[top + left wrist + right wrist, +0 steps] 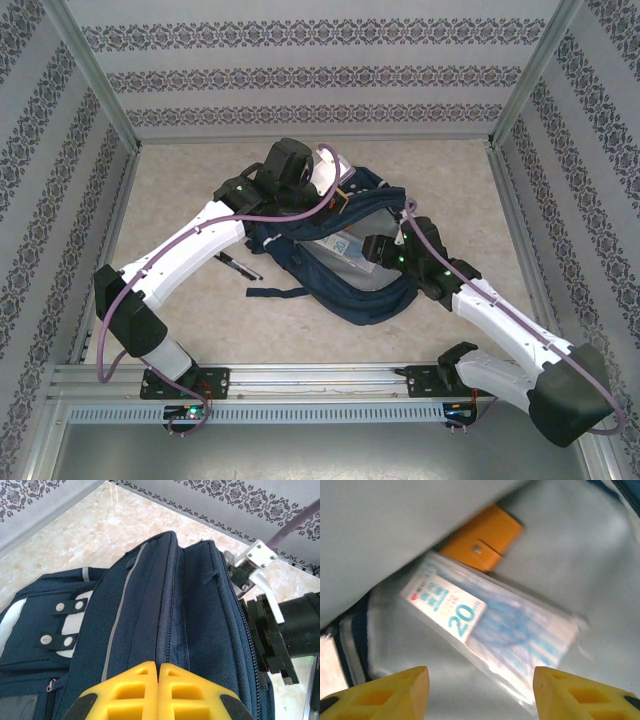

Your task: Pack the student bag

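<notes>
So that the bag on the desk gapes open, the left claw is pinched on its top edge, while the right claw, fingers apart, hangs inside over a blue packet and an orange case.

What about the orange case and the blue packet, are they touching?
Touching. Right wrist view: the orange case rests on the top edge of the blue packet, with no gap.
</notes>
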`<state>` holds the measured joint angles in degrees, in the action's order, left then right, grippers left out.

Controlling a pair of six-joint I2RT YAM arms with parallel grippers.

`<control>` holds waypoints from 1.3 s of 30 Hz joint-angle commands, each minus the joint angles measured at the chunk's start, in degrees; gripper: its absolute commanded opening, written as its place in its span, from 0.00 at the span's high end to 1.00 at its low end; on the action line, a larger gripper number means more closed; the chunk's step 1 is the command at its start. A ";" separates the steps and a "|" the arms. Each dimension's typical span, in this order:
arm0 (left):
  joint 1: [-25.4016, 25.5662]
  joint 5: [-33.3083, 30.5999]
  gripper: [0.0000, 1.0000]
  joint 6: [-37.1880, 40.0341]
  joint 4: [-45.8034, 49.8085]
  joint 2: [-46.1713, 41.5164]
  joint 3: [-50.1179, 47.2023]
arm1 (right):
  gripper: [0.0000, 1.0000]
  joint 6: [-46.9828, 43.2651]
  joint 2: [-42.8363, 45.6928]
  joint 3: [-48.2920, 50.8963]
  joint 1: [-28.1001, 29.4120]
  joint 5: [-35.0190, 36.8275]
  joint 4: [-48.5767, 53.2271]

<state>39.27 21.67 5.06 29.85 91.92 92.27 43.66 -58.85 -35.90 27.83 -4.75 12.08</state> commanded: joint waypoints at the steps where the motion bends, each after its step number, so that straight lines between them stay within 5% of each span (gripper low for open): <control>1: -0.15 1.62 1.00 -0.67 -7.70 -3.24 0.26 | 0.44 23.01 0.31 2.62 -0.06 3.43 4.95; 16: -0.15 3.93 1.00 -2.73 -10.82 -3.41 -1.93 | 0.46 32.03 -11.53 4.86 2.86 2.07 -4.92; 24: -0.07 5.73 1.00 -4.80 -12.86 -2.74 -3.68 | 0.71 32.76 -16.77 3.99 3.89 -3.34 -19.61; 29: -0.07 6.24 1.00 -5.25 -14.08 -2.88 -4.83 | 0.73 32.84 -22.51 3.41 4.22 -3.63 -28.97; 33: -0.04 6.37 1.00 -5.42 -14.42 -2.76 -5.44 | 0.71 35.13 -27.20 1.41 6.66 -5.19 -36.36; 39: -0.07 4.78 1.00 -3.61 -12.81 -3.80 -5.46 | 0.52 24.44 -22.57 -0.68 4.07 -6.44 -26.71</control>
<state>39.27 25.36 0.62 21.78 91.53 86.04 75.77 -84.27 -35.14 34.09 -8.99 -17.43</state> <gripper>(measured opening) 0.048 0.461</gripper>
